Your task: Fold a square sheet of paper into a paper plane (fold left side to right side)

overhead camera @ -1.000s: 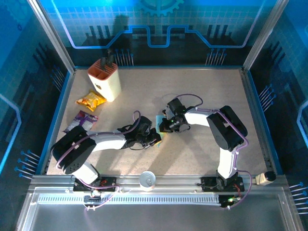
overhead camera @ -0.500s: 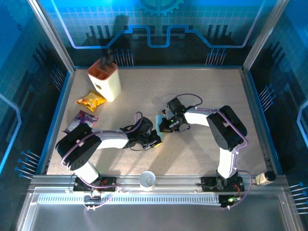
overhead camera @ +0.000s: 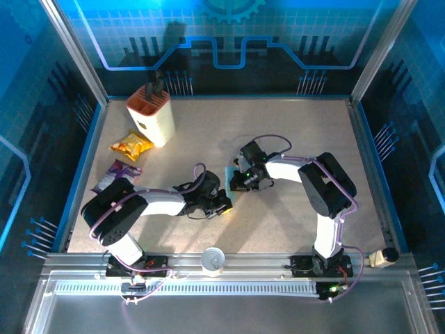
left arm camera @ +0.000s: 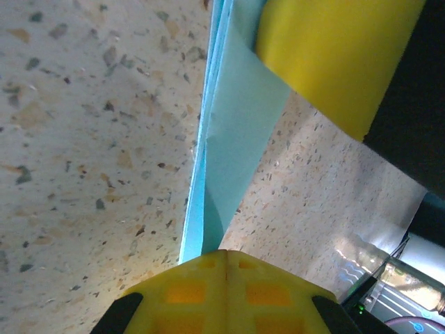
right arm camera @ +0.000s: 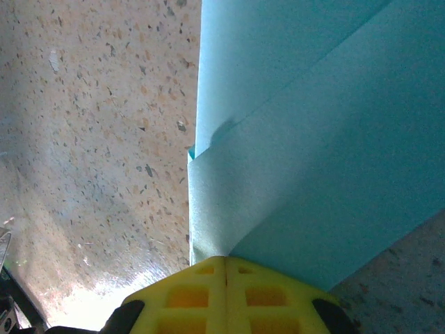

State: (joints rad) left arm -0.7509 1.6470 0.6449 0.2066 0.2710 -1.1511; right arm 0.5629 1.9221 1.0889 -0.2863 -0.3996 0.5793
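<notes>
The square sheet of paper (overhead camera: 231, 192) lies folded into a narrow light-blue shape on the speckled table, between my two grippers. My left gripper (overhead camera: 224, 204) is shut, its yellow tips on the paper's near end. In the left wrist view the left gripper (left arm camera: 226, 253) meets a thin blue strip of paper (left arm camera: 236, 125) that runs away to the other arm's yellow finger (left arm camera: 334, 56). My right gripper (overhead camera: 235, 184) is shut partway along the paper. In the right wrist view the right gripper (right arm camera: 226, 259) touches overlapping paper layers (right arm camera: 313, 139) with a diagonal fold edge.
A cream knife block (overhead camera: 151, 115) stands at the back left. A yellow snack packet (overhead camera: 131, 145) and a purple snack packet (overhead camera: 117, 174) lie in front of it. A white cup (overhead camera: 213, 261) sits on the near rail. Blue walls (overhead camera: 82, 163) border the table.
My left arm's elbow has swung slightly to the right, and its gripper stays at the paper. The right gripper has stayed still on the paper. Both stay shut.
</notes>
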